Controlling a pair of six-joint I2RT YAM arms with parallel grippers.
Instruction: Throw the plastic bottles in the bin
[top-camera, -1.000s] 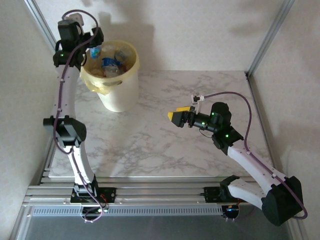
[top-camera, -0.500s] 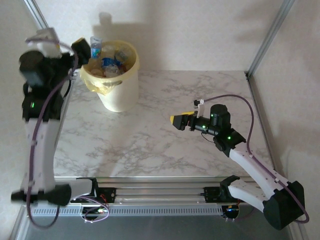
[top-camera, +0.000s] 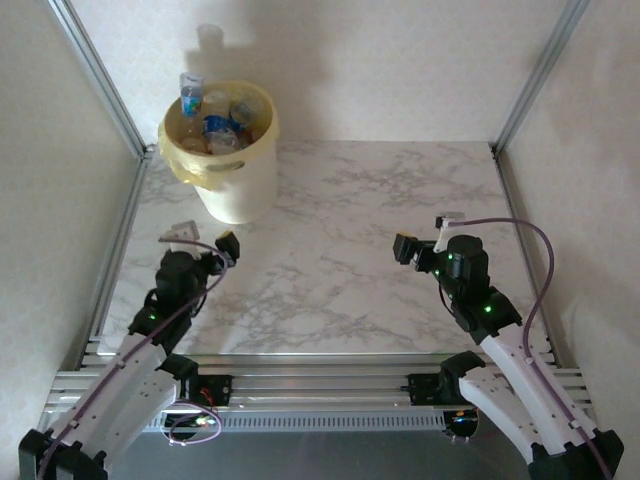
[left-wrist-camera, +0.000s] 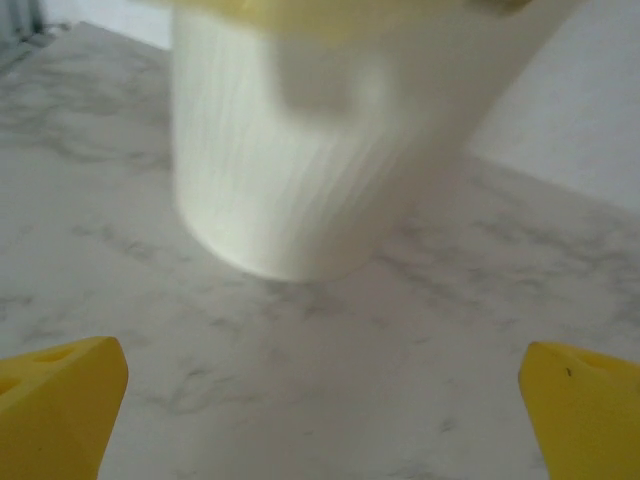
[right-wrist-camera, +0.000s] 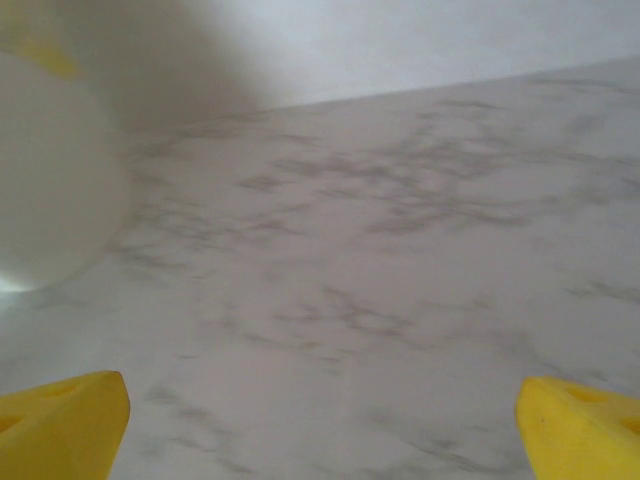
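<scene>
While the bin (top-camera: 238, 192) with bottles (top-camera: 214, 126) stands at eleven o'clock, the left claw (top-camera: 227, 244) is at nine, the right claw (top-camera: 404, 247) at three. Both are apart, empty.

The bin (top-camera: 238, 185), a round pale-yellow bucket with a cut-out handle hole and a yellowish liner folded over its rim, stands upright at the far left of the marble worktop (top-camera: 350, 270). The plastic bottles (top-camera: 218, 125) lie heaped inside, crushed, mostly clear with blue labels. One upright bottle (top-camera: 190, 92) pokes above the far-left rim.
</scene>
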